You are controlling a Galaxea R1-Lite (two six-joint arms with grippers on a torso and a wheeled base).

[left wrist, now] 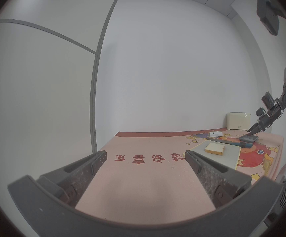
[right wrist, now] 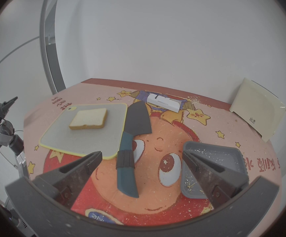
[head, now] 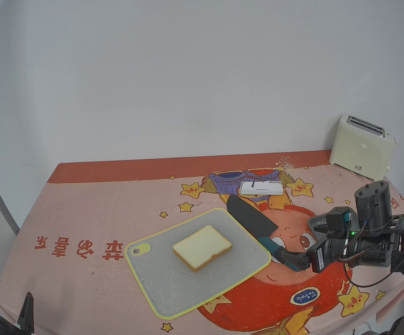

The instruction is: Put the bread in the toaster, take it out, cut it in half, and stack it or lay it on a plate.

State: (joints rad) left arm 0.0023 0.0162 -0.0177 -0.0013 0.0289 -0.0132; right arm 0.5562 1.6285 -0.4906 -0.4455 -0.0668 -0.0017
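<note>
right hand (right wrist: 141, 153) spread over knife handle (right wrist: 126, 175), bread (right wrist: 88, 118) apart on board (right wrist: 83, 140)

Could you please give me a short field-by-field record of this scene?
bread: whole slice, flat on the cutting board
knife: on the table beside the board, handle toward the right gripper
toaster: table's far right corner
tray: grey, apart from the knife, crumbs inside
right gripper: open, by the knife handle
left gripper: open, near left table corner

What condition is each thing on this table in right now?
Pale square bread slice: whole, uncut, flat on grey cutting board.
Dark-bladed, teal-handled knife: lying loose, ungripped.
Cream toaster: nothing sticking out.
Grey shallow tray: empty but crumbs.
Left gripper: open.
Right gripper: open, by knife handle.
</note>
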